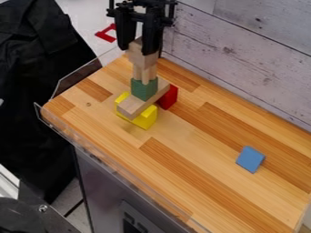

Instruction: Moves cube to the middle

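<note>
At the top of the camera view, the black gripper (138, 49) hangs over the stack with its fingers on either side of a light wooden block (142, 58), shut on it. That block is at the top of the stack, above a narrow pale wooden piece (144, 73). Below comes a green cube (144, 89), standing on a wooden plank (137, 105). The tilted-looking plank lies across a yellow block (145, 120), with a red block (169, 98) beside its far end. Whether the red block touches the plank, I cannot tell.
A blue block (250, 159) lies apart at the right on the wooden tabletop (176, 150). A whitewashed plank wall (243, 54) runs along the back right edge, and a clear low rim (109, 154) borders the front left edge.
</note>
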